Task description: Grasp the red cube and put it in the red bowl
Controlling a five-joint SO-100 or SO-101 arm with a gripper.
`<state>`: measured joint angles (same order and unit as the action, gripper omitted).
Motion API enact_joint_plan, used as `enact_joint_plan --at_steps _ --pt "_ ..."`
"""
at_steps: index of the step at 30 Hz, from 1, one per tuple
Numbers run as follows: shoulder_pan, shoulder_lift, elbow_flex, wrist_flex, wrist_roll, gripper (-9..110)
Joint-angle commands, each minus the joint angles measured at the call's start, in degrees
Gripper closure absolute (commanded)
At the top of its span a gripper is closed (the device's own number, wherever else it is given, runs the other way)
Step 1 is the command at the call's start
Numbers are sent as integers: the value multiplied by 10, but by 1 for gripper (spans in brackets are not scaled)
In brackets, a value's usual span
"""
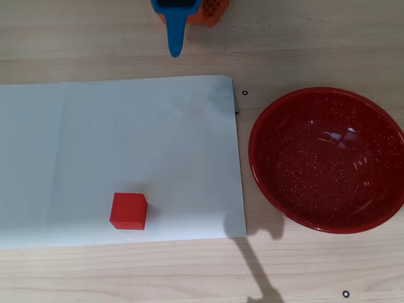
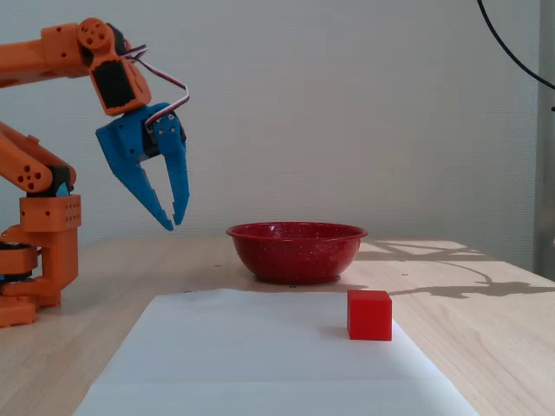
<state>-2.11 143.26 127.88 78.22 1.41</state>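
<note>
The red cube (image 1: 129, 211) sits on a white paper sheet (image 1: 95, 145), near its front edge; in the fixed view the cube (image 2: 369, 314) is at the right on the paper. The red bowl (image 1: 328, 159) stands on the wood table to the right of the paper, empty; in the fixed view the bowl (image 2: 296, 251) is behind the paper. My blue gripper (image 2: 173, 222) hangs in the air at the left, far from the cube, jaws nearly together and empty. In the overhead view only the gripper's tip (image 1: 174, 50) shows at the top edge.
The orange arm base (image 2: 39, 260) stands at the left of the fixed view. The white paper (image 2: 260, 355) covers the middle of the wooden table (image 1: 303, 38). A cable hangs at the top right (image 2: 512, 43).
</note>
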Motion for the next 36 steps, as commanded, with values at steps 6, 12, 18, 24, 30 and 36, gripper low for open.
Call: enact_joint_plan --at_steps 6,12,18,24,30,36 --pt "-47 -135 -236 43 40 101" --pt "-79 -256 -374 75 43 101" --pt "-95 -394 -534 124 45 101" --pt "-100 -516 -669 135 47 100" --pt "-105 -615 -767 149 63 93" --pt "-105 -695 -830 147 75 79"
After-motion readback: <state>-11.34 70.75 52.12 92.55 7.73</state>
